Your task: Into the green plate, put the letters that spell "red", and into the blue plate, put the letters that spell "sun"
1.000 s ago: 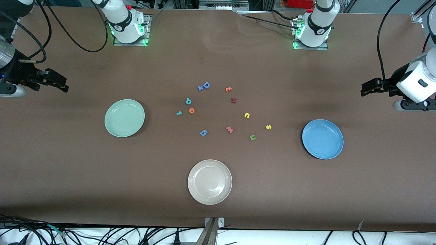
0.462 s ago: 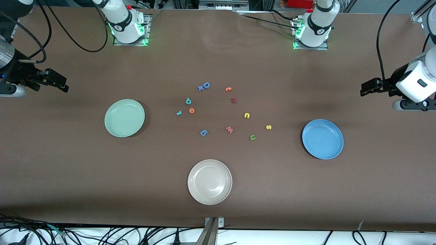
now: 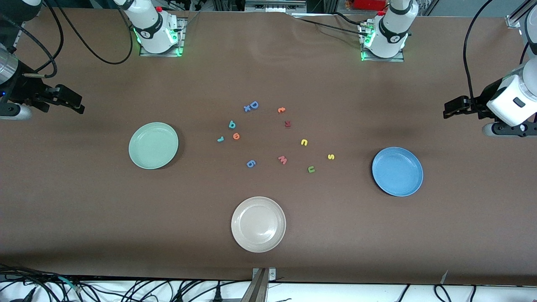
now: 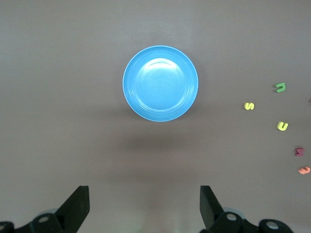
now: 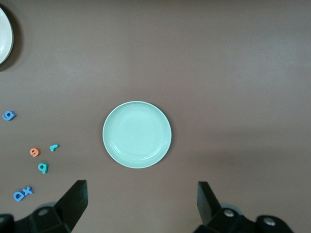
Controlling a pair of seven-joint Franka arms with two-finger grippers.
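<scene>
The green plate [image 3: 153, 145] [image 5: 137, 134] lies toward the right arm's end and the blue plate [image 3: 397, 171] [image 4: 160, 83] toward the left arm's end; both hold nothing. Between them lie the teal r [image 3: 220, 139], orange e [image 3: 236, 136] and blue D [image 3: 232, 124], then the yellow n [image 3: 304, 142], yellow s [image 3: 331, 157] and green u [image 3: 311, 169]. My right gripper [image 3: 77, 105] [image 5: 141, 183] hangs open over bare table at its own end. My left gripper [image 3: 449, 110] [image 4: 144, 189] hangs open over bare table at its end. Neither holds anything.
A beige plate [image 3: 258, 224] sits nearest the front camera. Other letters lie among the task ones: a teal b or q, a small x, an orange letter [image 3: 281, 110], a dark red one [image 3: 287, 123], a pink w [image 3: 282, 160] and a blue one [image 3: 251, 163].
</scene>
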